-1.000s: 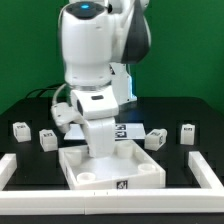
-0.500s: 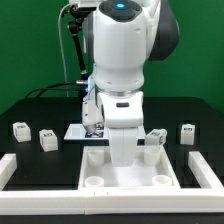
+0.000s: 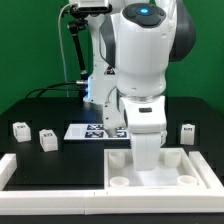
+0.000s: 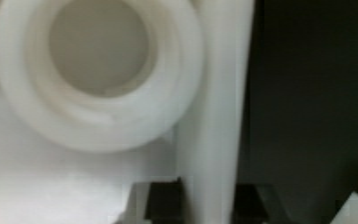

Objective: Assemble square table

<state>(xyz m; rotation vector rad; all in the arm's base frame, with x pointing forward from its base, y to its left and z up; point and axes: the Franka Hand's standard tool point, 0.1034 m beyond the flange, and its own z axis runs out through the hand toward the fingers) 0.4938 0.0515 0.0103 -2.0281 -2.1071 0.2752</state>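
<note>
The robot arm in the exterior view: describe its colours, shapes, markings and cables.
The arm is glossy white, built of bulky rounded segments, with a dark grey joint cap, a silvery band near the wrist and a blue light on top. Black cables run behind it.

My arm (image 3: 140, 60) is white; so is the square top (image 3: 182, 160), on a black table (image 3: 55, 168). Legs (image 3: 47, 138) at nine o'clock bear black-white tags.

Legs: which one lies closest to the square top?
The leg partly hidden behind the gripper in the exterior view, at the square top's back edge; two others sit at that view's far left.
</note>
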